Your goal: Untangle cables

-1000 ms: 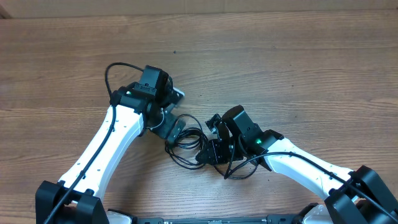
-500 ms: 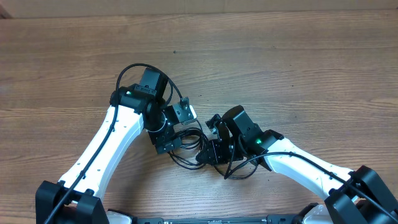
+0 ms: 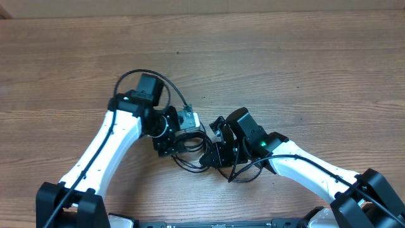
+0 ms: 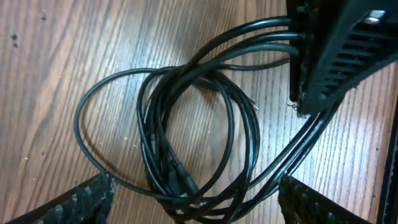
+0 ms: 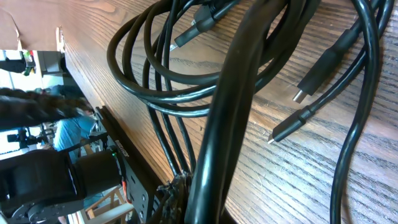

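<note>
Two arms work over one wooden table (image 3: 304,76), and each carries one gripper. Between them lies a single tangle of thin black cables (image 3: 190,143), at about 6 o'clock from the table's middle in the overhead view. I cannot count the strands in it.

The left wrist view shows the cables (image 4: 186,124) as several overlapping loops lying flat on the wood. One slim plug body sits among them toward 6 o'clock. At about 2 o'clock three or four strands run side by side into the right gripper (image 4: 329,56) and come out below it toward 5 o'clock. Its jaws appear clenched on that group.

In the right wrist view three plug ends lie on the wood: two with bare metal tips toward 3 o'clock and one near 12 o'clock.

The left gripper (image 4: 199,200) is released. Its two fingers (image 4: 87,199) stand far apart at 7 and 5 o'clock of its own view, with the bundle between and beyond them and nothing pinched.

A second ago the left gripper was up at 11 o'clock of the tangle, clear of it. Half a second ago it had swung closer. Now, seen from overhead, the left gripper (image 3: 169,144) sits at the bundle's 9 o'clock edge. The right gripper (image 3: 212,156), at the bundle's 3 o'clock edge, has not shifted, and the loops keep roughly the same outline.
</note>
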